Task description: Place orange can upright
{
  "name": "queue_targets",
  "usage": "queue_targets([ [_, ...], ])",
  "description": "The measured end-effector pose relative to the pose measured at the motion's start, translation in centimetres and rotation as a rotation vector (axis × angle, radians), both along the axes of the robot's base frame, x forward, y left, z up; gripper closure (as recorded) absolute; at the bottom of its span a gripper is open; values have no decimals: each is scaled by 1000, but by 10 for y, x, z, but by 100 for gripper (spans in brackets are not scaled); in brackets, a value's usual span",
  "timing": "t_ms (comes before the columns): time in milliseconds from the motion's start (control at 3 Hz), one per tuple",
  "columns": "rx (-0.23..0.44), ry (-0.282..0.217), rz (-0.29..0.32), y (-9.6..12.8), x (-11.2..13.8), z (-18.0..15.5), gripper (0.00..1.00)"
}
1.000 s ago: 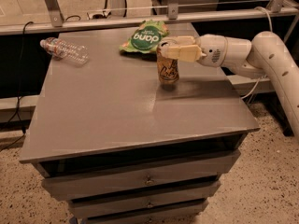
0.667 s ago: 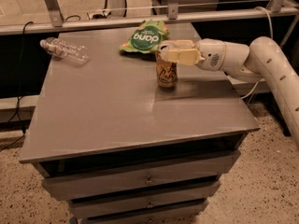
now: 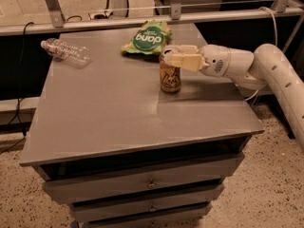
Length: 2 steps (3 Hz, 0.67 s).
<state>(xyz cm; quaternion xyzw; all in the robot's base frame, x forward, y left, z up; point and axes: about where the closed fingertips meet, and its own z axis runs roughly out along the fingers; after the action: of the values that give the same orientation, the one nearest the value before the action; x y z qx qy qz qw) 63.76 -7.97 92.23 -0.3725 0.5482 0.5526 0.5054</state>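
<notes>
The orange can (image 3: 170,76) stands upright on the grey table top (image 3: 118,108), right of the middle and just in front of the green snack bag. It is orange-tan with mottled cream and dark print. My gripper (image 3: 175,56) reaches in from the right, level with the can's top. Its cream fingers (image 3: 186,61) sit on either side of the can's upper rim and are opening away from it. The can's base rests on the table. The rim is partly hidden by the fingers.
A green snack bag (image 3: 148,37) lies at the back of the table, right behind the can. A clear plastic bottle (image 3: 66,52) lies on its side at the back left. A metal rail (image 3: 142,19) runs behind the table. Drawers sit below the top.
The gripper has come down slightly with the can, which now stands on the table. The bag and bottle have not moved.
</notes>
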Motion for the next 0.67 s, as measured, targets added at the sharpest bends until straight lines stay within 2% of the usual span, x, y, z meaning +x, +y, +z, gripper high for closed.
queue_targets([
  [333,-5,2,-5,-3,-2,-3,12],
  [667,-18,-2,-16,-8,-3,-4,0],
])
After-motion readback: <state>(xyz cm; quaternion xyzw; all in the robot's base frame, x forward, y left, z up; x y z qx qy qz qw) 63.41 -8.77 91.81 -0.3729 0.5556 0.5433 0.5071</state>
